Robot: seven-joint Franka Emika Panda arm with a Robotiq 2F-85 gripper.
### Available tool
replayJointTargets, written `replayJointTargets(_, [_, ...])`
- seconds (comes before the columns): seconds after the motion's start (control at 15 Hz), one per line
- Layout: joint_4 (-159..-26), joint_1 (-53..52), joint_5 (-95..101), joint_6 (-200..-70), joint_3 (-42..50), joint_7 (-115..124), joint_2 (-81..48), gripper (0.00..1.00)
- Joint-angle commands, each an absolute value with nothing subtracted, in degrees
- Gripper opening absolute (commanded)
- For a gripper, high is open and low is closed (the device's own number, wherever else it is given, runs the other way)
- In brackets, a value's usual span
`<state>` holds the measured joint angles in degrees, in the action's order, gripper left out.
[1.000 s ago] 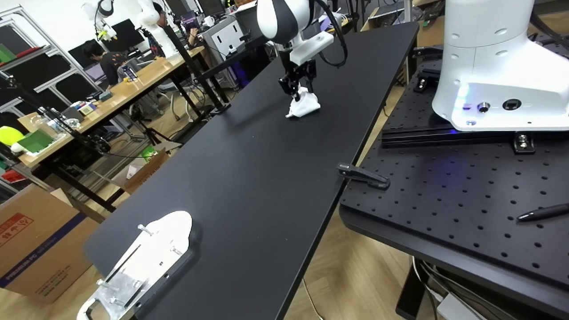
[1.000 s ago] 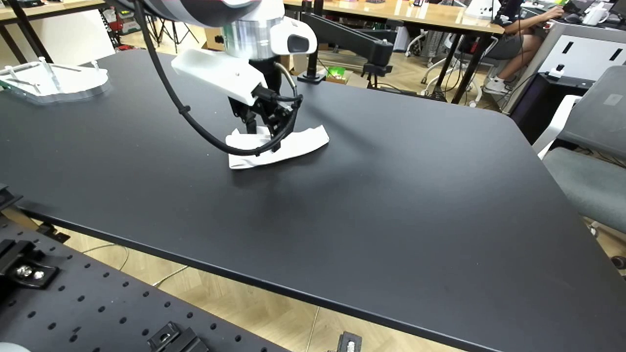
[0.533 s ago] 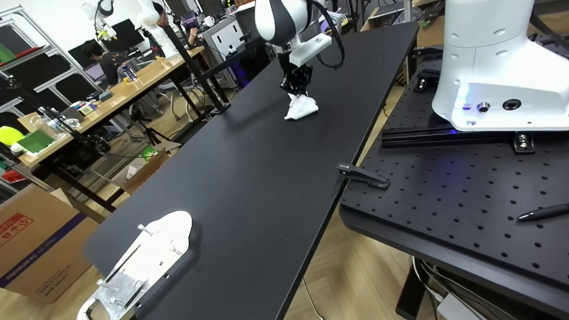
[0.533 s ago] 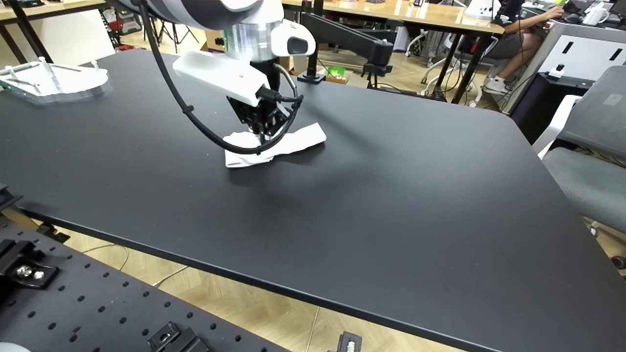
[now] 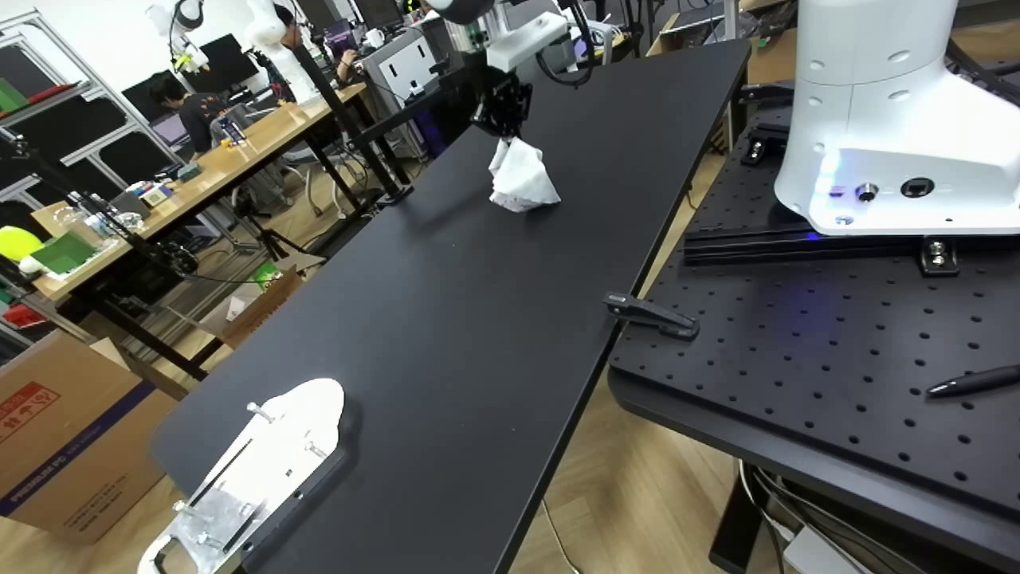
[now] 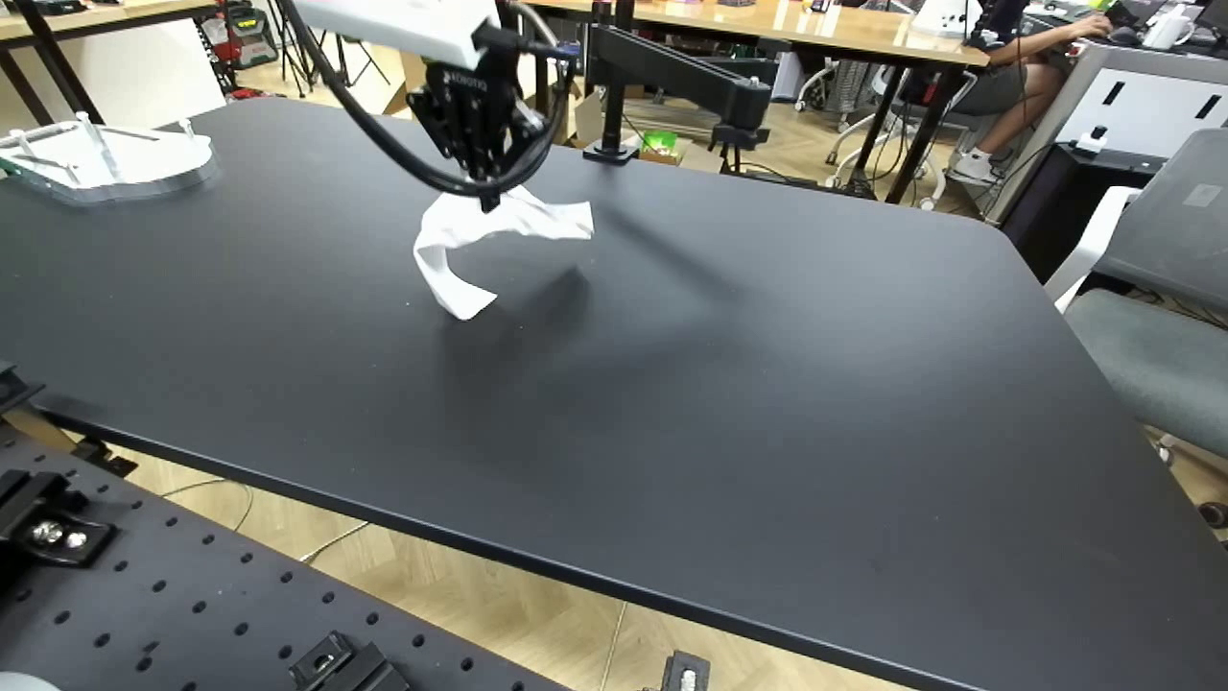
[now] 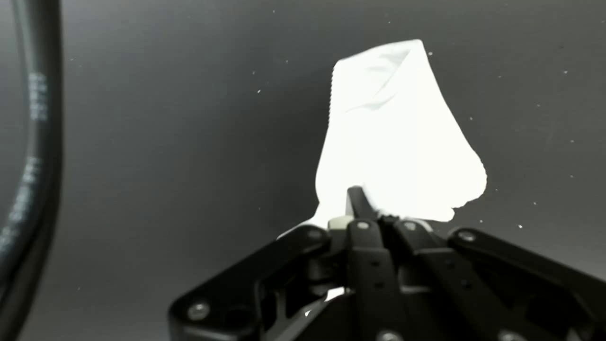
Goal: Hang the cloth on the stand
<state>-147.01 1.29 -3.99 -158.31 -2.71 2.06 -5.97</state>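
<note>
A white cloth (image 5: 524,177) is bunched at its middle, and its two ends droop in an arch in an exterior view (image 6: 499,219). My gripper (image 6: 489,202) is shut on the cloth from above and holds it over the black table. Whether the lowest corner still touches the table I cannot tell. In the wrist view the cloth (image 7: 397,142) spreads past the gripper (image 7: 364,196), with one fingertip pad dark against it; the pinched fold is mostly hidden. The stand appears to be the white board with short pegs (image 5: 295,422) at the table's far corner from the gripper.
A black clamp (image 5: 652,316) grips the table edge beside the pegboard (image 5: 797,343) that carries the white robot base (image 5: 884,119). A black jointed mount (image 6: 672,72) rises from the opposite table edge. A grey chair (image 6: 1170,326) stands off the table's end.
My gripper has gone from open to shut on the cloth and has risen with it. The cloth has changed from lying flat to hanging in an arch. The pegged board has not moved.
</note>
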Motion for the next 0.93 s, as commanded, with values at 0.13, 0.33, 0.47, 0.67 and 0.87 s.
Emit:
replayJointTargets(0.13, [-147.08, 1.65, 1.52, -144.6, -0.41, 4.61, 10.81, 0.01])
replayJointTargets(0.33, [-145.85, 3.2, 2.07, -139.04, 0.92, 3.29, 17.57, 0.01])
replayJointTargets(0.47, [-145.23, 4.73, 2.26, -136.68, 2.18, 3.01, 21.03, 0.01])
replayJointTargets(0.67, [-144.81, 6.91, 1.72, -135.18, 4.44, 1.98, 24.74, 0.01])
replayJointTargets(0.87, [-144.87, 9.12, 2.04, -134.43, 5.92, 2.37, 27.84, 0.01])
